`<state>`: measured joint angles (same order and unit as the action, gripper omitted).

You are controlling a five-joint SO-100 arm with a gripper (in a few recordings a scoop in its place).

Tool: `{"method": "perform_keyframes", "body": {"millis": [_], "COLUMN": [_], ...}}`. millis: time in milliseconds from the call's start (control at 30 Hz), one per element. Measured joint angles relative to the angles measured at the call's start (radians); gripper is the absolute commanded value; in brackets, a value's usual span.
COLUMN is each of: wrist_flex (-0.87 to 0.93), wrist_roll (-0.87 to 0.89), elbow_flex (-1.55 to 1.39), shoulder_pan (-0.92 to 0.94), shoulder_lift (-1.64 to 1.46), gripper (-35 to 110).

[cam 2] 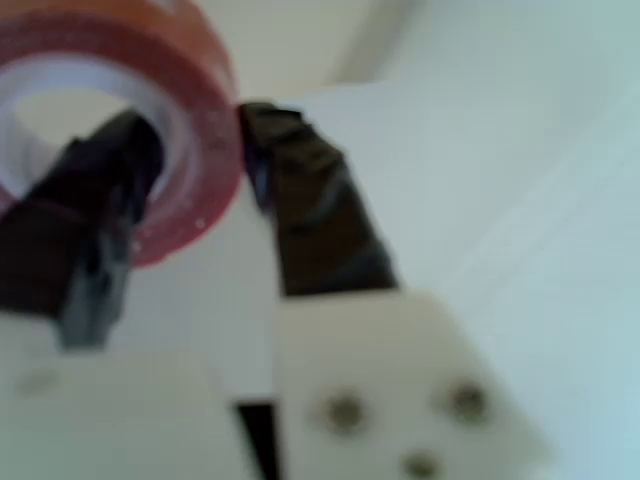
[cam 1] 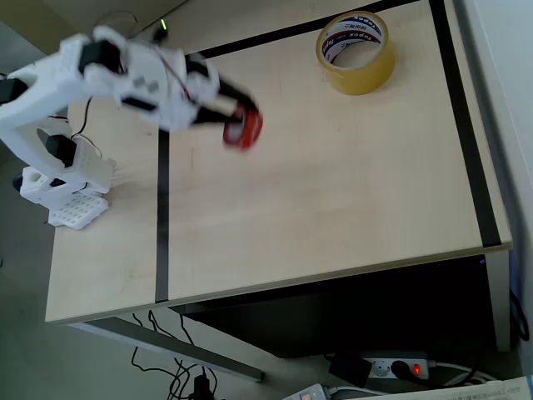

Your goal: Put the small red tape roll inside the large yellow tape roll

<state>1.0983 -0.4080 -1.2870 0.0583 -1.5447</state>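
Grip: I have the gripper (cam 2: 195, 190) clamped on the red roll (cam 2: 190, 150); in the wrist view one dark finger (cam 2: 100, 220) sits inside the ring and the other finger (cam 2: 310, 210) presses the outer wall, so the jaws pinch one side of the band

Red roll: I see it at the gripper tip (cam 1: 236, 125) in the overhead view, red roll (cam 1: 244, 127), seemingly lifted off the table (cam 1: 333, 208), though blur keeps me from being sure; ring looks tilted, not flat

Yellow roll: lying flat near the table's far right corner in the overhead view (cam 1: 356, 52), hole facing up, white core with lettering visible; well apart from the red one

Handling: I judge the red roll light and stiff, its tape face smooth and likely slippery; the one-wall pinch suits it, but it could swivel between the pads

Yellow as target: broad and probably heavier; may slide if bumped

Next: I would carry across to above the yellow hole, level the ring, then let go low; risk is catching the rim
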Motion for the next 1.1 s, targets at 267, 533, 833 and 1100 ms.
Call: {"method": "perform_keyframes", "body": {"millis": [267, 533, 833, 1100], "wrist_flex": [0.035, 0.020, -0.163, -0.192], "wrist_roll": [0.095, 0.132, 0.133, 0.143], "elbow_flex": [0.466, 1.025, 1.109, 1.137], "shoulder_pan": [-0.126, -0.207, -0.314, -0.345], "shoulder_lift": [0.192, 0.554, 0.721, 0.884], "gripper": [0, 0, 0, 0]}}
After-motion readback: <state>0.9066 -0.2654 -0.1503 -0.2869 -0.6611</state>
